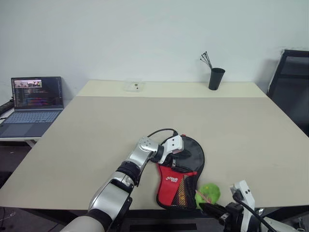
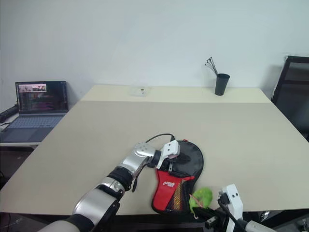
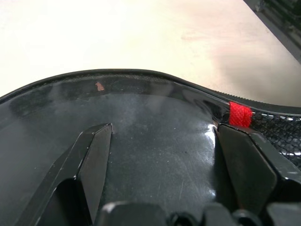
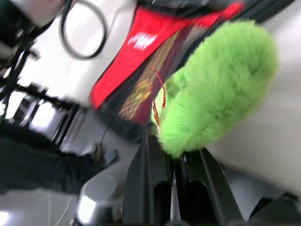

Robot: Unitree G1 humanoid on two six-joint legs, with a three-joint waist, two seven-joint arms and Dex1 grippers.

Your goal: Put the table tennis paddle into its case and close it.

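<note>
Black-and-red fabric: the case [image 1: 181, 175] lies flat under the left gripper [image 1: 177, 151], long axis toward the near edge.
Left jaws: spread wide on its round end, gripping nothing.
Right gripper [image 4: 175, 155]: shut on the green fluffy pull [image 1: 208, 193] by the case's narrow end.
Paddle: cannot tell; probably inside.

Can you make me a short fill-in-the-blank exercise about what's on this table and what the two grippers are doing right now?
1. The left gripper rests over the round black end of the case, with its fingers ____.
2. The fluffy thing by the case's narrow end is ____ in colour.
3. The right gripper is shut on the ____ thing.
4. The black cup of sticks stands at the ____ edge of the table.

Missing words: open; green; fluffy; far
</note>
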